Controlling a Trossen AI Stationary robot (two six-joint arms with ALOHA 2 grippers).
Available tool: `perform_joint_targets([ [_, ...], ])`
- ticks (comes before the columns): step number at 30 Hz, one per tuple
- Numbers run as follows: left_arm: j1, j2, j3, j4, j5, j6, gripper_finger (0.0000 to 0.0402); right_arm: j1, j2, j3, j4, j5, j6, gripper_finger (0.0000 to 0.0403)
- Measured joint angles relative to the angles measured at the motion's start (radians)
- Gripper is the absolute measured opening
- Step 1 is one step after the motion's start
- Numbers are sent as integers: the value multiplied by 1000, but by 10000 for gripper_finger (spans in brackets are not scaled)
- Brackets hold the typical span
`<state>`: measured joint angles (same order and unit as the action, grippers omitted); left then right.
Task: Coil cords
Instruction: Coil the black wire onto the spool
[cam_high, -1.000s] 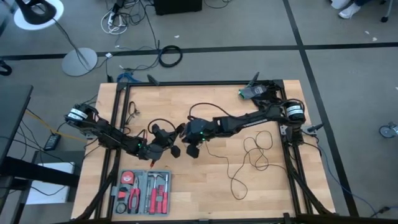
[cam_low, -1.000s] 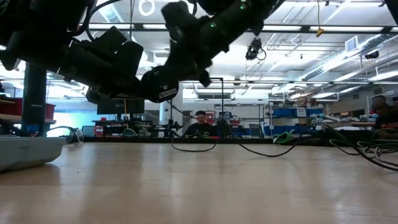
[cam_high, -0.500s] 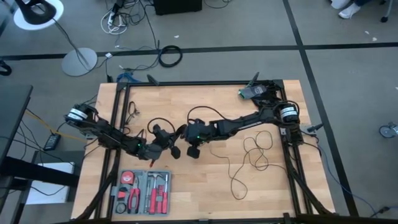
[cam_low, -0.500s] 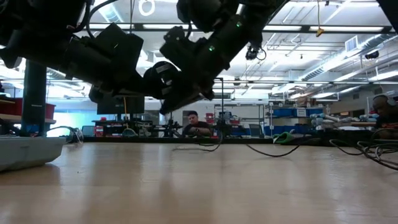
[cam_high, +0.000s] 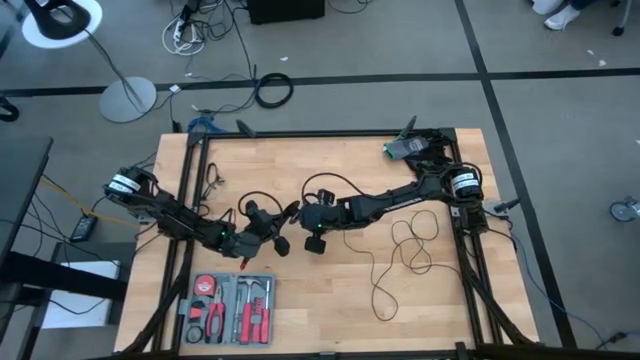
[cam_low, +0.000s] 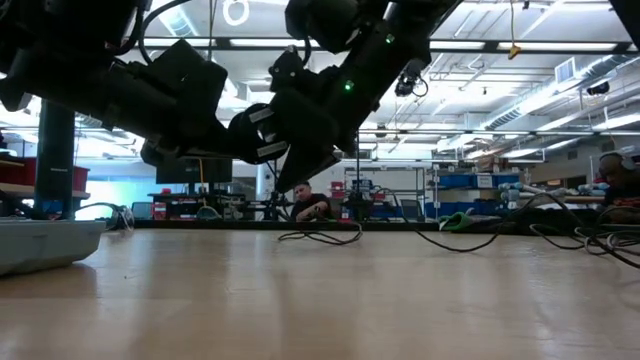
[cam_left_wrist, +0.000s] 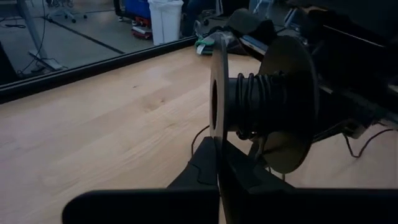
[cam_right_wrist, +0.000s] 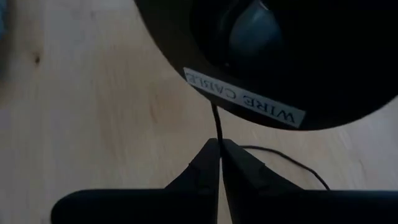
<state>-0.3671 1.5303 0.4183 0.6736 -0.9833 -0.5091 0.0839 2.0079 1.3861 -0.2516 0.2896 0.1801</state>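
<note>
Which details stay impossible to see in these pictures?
- High view: the spool is too small to count its cord windings.
- Right wrist view: the spool hides the table beyond.
- Left wrist view: the cord's loose end is cut off.

Two dark arms, two claws — left claw (cam_high: 278, 240), right claw (cam_high: 312, 236) — one spool (cam_left_wrist: 264, 112), one long black cord (cam_high: 405, 245), one tool tray (cam_high: 228, 309) on the surface (cam_high: 330, 165).
</note>
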Motion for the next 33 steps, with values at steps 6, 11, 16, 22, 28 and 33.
perform_joint_targets([
  [6,-1,0,-6,-11,-4,-24,0,8,-25,-11,2,34,-31,15],
  [11,-1,0,-22,-4,-2,-53,0,8,-130,-152,139,58,-25,15],
  [16,-1,0,-31,49,-2,-37,0,7,-237,-364,394,62,-19,13],
  [22,-1,0,-31,75,0,-21,0,1,-291,-587,622,61,99,15],
  [28,-1,-1,-30,75,6,-19,0,13,-294,-818,1054,60,181,11],
  [33,-1,0,-31,80,6,-19,0,12,-293,-897,1312,58,190,12],
])
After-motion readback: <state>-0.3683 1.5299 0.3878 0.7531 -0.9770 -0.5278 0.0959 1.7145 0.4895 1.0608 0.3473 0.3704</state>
